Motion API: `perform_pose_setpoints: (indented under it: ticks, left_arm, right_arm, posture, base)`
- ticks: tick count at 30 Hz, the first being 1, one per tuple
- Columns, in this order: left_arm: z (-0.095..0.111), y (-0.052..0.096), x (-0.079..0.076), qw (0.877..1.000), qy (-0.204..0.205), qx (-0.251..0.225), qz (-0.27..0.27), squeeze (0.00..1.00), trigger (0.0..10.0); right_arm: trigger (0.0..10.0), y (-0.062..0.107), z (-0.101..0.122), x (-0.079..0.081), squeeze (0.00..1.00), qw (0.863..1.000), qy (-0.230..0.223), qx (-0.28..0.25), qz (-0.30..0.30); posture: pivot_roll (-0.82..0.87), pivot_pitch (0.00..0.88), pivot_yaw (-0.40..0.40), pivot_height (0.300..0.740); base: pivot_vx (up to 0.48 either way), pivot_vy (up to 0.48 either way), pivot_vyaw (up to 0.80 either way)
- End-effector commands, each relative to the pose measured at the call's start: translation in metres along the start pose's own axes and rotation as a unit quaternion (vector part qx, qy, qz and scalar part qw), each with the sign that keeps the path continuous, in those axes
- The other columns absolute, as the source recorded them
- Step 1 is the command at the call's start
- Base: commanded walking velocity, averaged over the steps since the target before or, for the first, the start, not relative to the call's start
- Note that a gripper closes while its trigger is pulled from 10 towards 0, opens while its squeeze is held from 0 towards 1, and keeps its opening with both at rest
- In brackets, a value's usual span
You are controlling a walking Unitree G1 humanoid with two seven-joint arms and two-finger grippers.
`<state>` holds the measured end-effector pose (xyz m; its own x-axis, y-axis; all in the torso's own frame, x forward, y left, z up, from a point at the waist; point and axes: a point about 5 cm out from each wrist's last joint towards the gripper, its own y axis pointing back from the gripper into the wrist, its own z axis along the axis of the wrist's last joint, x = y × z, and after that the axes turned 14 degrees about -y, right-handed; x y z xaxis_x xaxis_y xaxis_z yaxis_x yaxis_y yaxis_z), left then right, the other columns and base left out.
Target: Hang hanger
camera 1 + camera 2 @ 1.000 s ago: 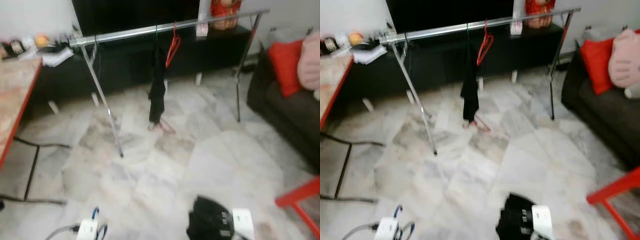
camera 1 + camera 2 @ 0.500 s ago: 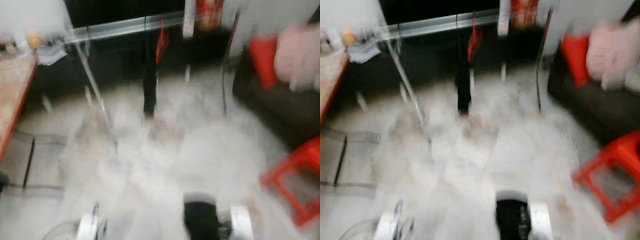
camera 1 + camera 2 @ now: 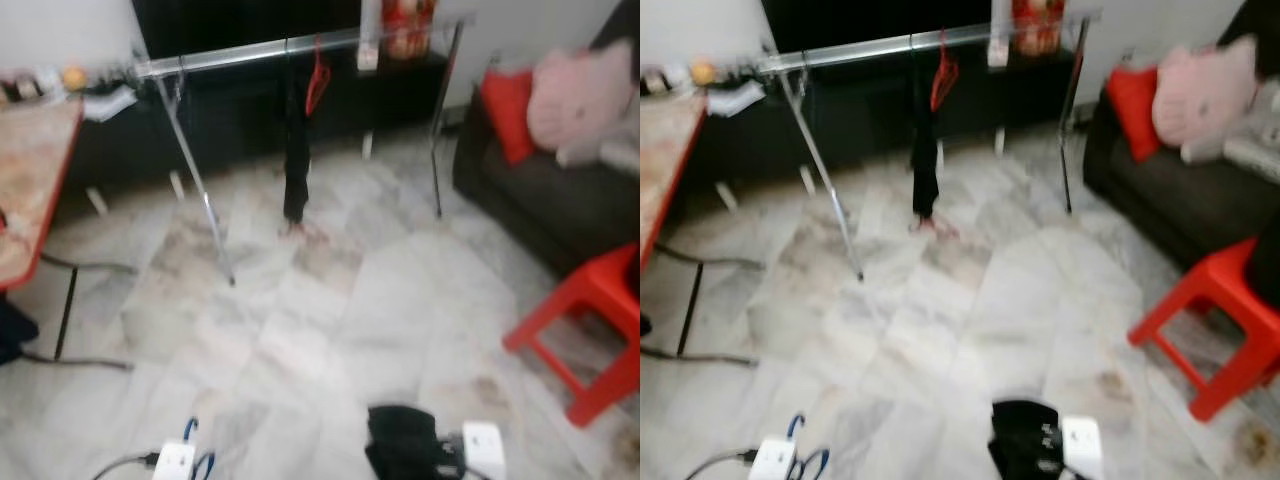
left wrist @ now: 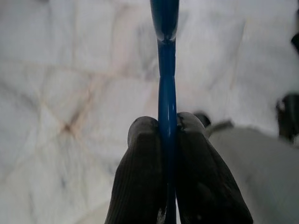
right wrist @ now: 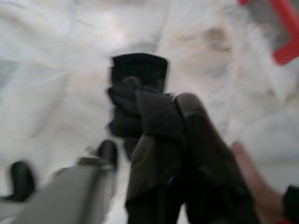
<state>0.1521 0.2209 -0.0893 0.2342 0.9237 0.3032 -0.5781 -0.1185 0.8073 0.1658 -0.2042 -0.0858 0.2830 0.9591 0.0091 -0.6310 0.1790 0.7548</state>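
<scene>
We keep the left claw (image 4: 167,128) pinching the blue hanger (image 4: 166,56) low above the floor, because the rail (image 3: 250,52) waits far ahead; the right claw (image 5: 173,126) looks pressed together.

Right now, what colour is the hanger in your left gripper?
Blue. The hanger is clamped between the left gripper fingers, clearest in the left wrist view.

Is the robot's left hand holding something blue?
Yes, the left gripper has its two black fingers pinched shut on a thin blue hanger above the marble floor.
</scene>
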Motion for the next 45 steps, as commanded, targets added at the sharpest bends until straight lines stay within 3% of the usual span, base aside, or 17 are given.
perform_pose_setpoints:
  ticks: [1,13,18,22,23,29,30,36,38,42,43,45]
  left_arm:
    - [0.003,-0.001,0.001,1.0,-0.011,-0.005,-0.002,0.0,10.0]
    - [0.0,0.0,0.002,1.0,-0.008,0.0,-0.002,0.0,10.0]
    - [0.004,-0.001,0.002,1.0,-0.012,-0.006,-0.003,0.0,10.0]
    - [0.015,-0.003,0.007,1.0,-0.012,-0.028,0.004,0.0,10.0]
    - [0.027,-0.005,0.014,0.998,-0.017,-0.052,0.01,0.0,10.0]
    - [0.071,-0.007,0.029,0.989,-0.06,-0.137,0.013,0.0,10.0]
    - [0.09,-0.007,0.036,0.983,-0.063,-0.171,0.016,0.0,10.0]
    - [0.134,-0.002,0.044,0.966,-0.073,-0.247,0.015,0.0,10.0]
    - [0.148,0.001,0.044,0.959,-0.079,-0.272,0.01,0.0,10.0]
    - [0.172,0.008,0.044,0.945,-0.09,-0.315,-0.003,0.0,10.0]
    - [0.183,0.011,0.045,0.938,-0.095,-0.335,-0.007,0.0,10.0]
    - [0.189,0.014,0.045,0.933,-0.095,-0.346,-0.011,0.0,10.0]
  right_arm:
    - [10.0,-0.002,0.007,0.001,0.0,1.0,0.001,-0.013,0.004]
    - [10.0,-0.001,0.007,0.0,0.0,1.0,0.002,-0.013,0.005]
    - [10.0,-0.003,0.01,0.0,0.0,1.0,-0.005,-0.009,0.012]
    - [10.0,-0.007,0.029,0.004,0.0,0.999,0.001,-0.036,0.028]
    - [10.0,-0.01,0.047,0.003,0.0,0.997,0.007,-0.062,0.036]
    - [10.0,-0.014,0.094,0.0,0.0,0.99,0.046,-0.124,0.047]
    - [10.0,-0.014,0.109,0.0,0.0,0.986,0.075,-0.141,0.054]
    - [10.0,-0.013,0.137,0.016,0.0,0.963,0.176,-0.153,0.134]
    - [10.0,-0.01,0.147,0.023,0.0,0.951,0.201,-0.158,0.175]
    - [10.0,-0.007,0.163,0.028,0.0,0.925,0.275,-0.164,0.204]
    - [10.0,-0.004,0.166,0.031,0.0,0.91,0.308,-0.151,0.231]
    - [10.0,-0.002,0.167,0.033,0.0,0.894,0.337,-0.145,0.259]
  posture:
    - [-0.11,0.0,0.006,0.74]
    - [-0.11,0.0,0.002,0.74]
    - [-0.11,0.0,0.0,0.74]
    - [-0.1,0.0,0.002,0.74]
    - [-0.11,0.0,-0.001,0.74]
    - [-0.11,0.0,-0.004,0.74]
    - [-0.11,0.0,-0.006,0.74]
    - [-0.1,0.0,-0.007,0.74]
    - [-0.11,0.0,-0.008,0.74]
    - [-0.11,0.0,-0.009,0.74]
    - [-0.11,0.0,-0.009,0.74]
    - [-0.11,0.0,-0.009,0.74]
  base:
    - [0.0,0.0,0.0]
    - [0.0,0.0,0.76]
    - [0.0,0.0,0.1]
    - [0.0,0.0,0.0]
    - [0.0,0.0,0.0]
    - [0.0,0.0,0.0]
    - [0.0,0.0,0.0]
    - [0.0,0.0,0.0]
    - [0.0,0.0,0.0]
    - [0.0,0.0,0.0]
    - [0.0,0.0,0.0]
    - [0.0,0.0,0.0]
